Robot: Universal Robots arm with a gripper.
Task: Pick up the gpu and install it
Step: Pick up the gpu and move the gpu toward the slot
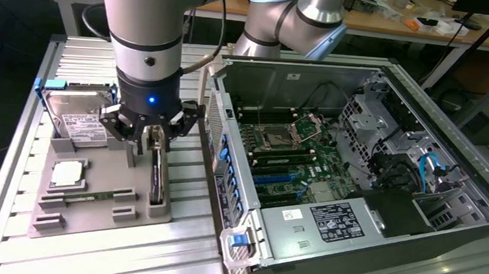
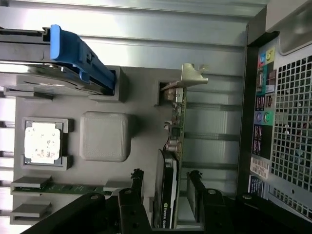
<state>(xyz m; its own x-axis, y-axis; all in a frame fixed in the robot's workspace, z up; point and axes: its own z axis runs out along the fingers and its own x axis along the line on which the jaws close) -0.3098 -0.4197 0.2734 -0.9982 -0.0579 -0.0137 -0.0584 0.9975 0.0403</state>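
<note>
gpu [image 1: 156, 176] stands on its long edge in a slot of the grey tray [image 1: 95, 220], at the side nearest the open computer case [image 1: 374, 247]. In the wrist view its silver bracket [image 2: 194, 75] points away from the gripper.

Gripper [image 1: 152, 145]: open, 1 finger on each side of the card and low over its near end. A slim gap shows at each finger, so nothing is held yet.

Step in hand, as I judge it: the grasp.
- Centre the card between the fingers so both pads meet it together. A 1-sided touch would tip it in the slot.
- Close on the flat faces, clear of the tray's slot walls.
- Keep the wrist square to the card's length, so it can come out straight without binding.

Count:
- gpu: 1
- hard drive [image 1: 75, 117] with blue frame: 1
- processor chip [image 1: 68, 175]: 1
- memory stick [image 1: 88, 196] lying in the tray: 1
- tray: 1, on the slatted counter [image 1: 118, 256]
- computer case: 1, side panel off, motherboard [image 1: 286, 158] exposed
</note>
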